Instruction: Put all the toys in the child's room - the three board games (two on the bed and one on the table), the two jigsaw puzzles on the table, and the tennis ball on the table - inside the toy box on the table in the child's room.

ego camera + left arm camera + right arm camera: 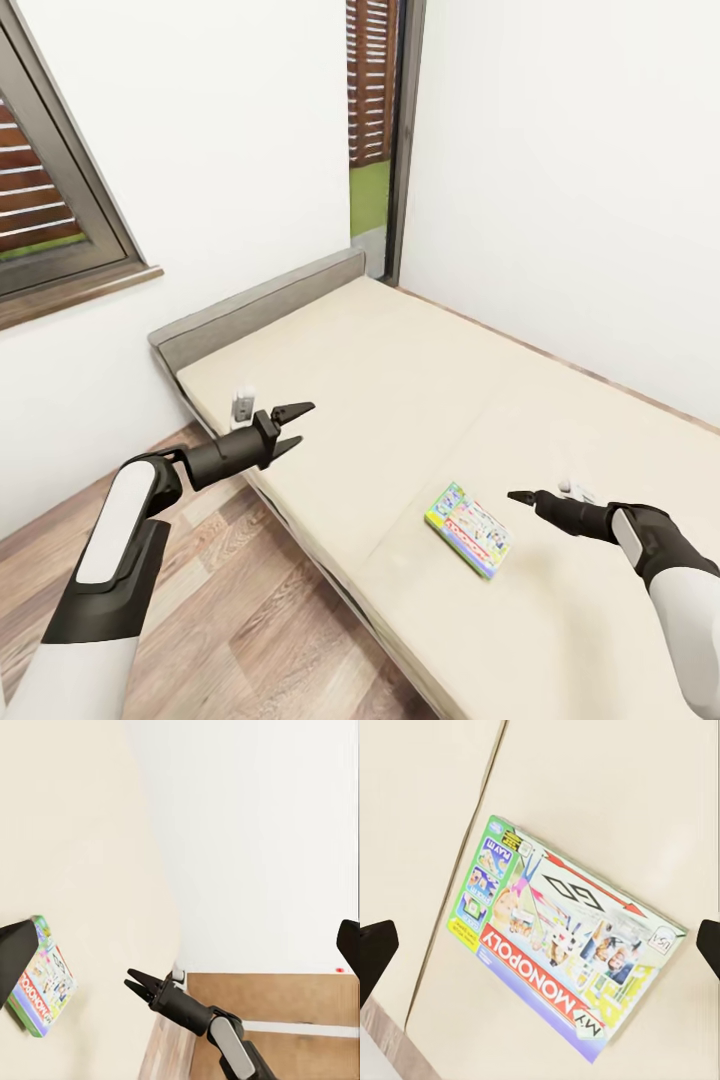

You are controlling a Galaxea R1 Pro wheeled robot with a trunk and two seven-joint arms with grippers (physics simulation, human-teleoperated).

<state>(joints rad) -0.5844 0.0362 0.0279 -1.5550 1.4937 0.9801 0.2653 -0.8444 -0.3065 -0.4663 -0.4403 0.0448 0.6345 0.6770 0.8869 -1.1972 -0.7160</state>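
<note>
A white-green Monopoly board game (467, 528) lies flat on the cream bed (400, 380), near its front edge. The right wrist view has the box (566, 937) straight ahead, between the widely spread fingertips. My right gripper (535, 497) hovers open just right of the box, a little above the mattress. My left gripper (305, 423) is open and empty over the bed's left edge, well left of the box. From the left wrist view, the box (43, 979) and the right gripper (137, 984) both appear. The table, toy box, jigsaw puzzles and tennis ball are out of view.
The bed's grey headboard (260, 300) stands against the white wall to the right of a dark-framed window (50, 200). A narrow glass opening (372, 130) sits in the far corner. Wood-plank floor (240, 620) runs along the bed's left side, under my left arm.
</note>
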